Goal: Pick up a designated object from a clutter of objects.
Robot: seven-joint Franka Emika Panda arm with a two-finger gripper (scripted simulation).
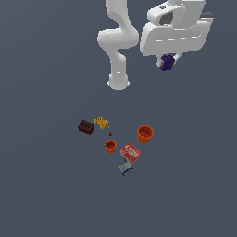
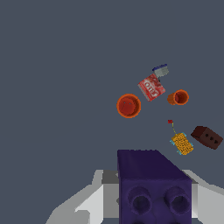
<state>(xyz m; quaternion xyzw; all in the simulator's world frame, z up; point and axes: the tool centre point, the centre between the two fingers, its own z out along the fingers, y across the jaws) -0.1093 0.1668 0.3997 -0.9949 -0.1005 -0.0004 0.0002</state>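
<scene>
My gripper [image 1: 167, 62] is raised high above the floor at the exterior view's upper right, shut on the dark purple lumpy cube [image 1: 166, 63]. In the wrist view the purple cube [image 2: 154, 186] fills the space between the light grey fingers [image 2: 89, 203], with two round hollows on its face. The rest of the clutter lies far below: a large orange cup [image 1: 145, 133], a small orange cup [image 1: 110, 146], a red box [image 1: 130, 152], a grey-blue box [image 1: 126, 168], a dark brown block [image 1: 86, 127] and a yellow-orange piece [image 1: 101, 122].
A tiny red speck [image 1: 110, 134] lies between the yellow-orange piece and the small cup. The arm's white base [image 1: 118, 82] stands on the grey floor behind the clutter. In the wrist view the clutter shows around the large cup [image 2: 128, 106].
</scene>
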